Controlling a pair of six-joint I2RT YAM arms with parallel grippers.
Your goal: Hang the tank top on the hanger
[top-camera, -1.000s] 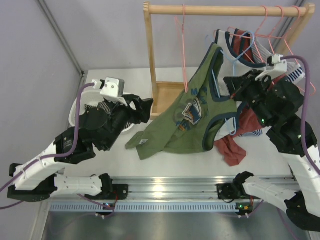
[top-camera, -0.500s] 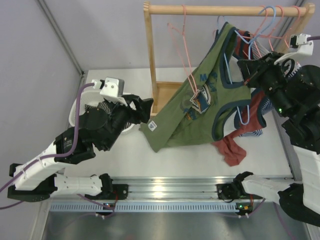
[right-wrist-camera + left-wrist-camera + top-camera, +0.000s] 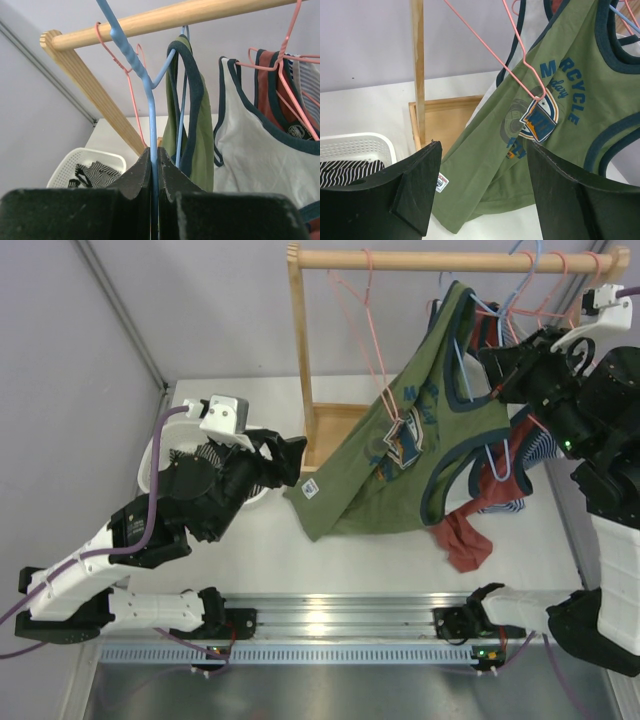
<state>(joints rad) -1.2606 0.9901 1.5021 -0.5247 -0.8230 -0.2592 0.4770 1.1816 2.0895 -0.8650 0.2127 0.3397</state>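
A white table stands in a corner of plain lilac-grey walls, with a wooden rack at its far edge. The rack's rail runs to the right above a shallow wooden tray. At the table's left edge sits a white basket holding a striped garment, and a red garment lies crumpled toward the right edge. The tank top hangs below the right half of the rail, draped slantwise, its hem reaching down over the table's middle; whether it touches the surface cannot be told. From above, the left gripper hovers over the table just beside the basket and apart from the cloth, while the right gripper is up by the rail. The left wrist view shows what the overhead does not: the left pincer is released, its fingers spread wide with nothing between them, and a pink hanger has its lower corner lying against the top's chest graphic. Only the right wrist view makes plain that the right pincer is clenched on the light-blue hanger at one of its arms, with the tank top's navy-trimmed strap looped over the wire. A white top hangs just to the right. Whether the hook sits on the rail cannot be told.
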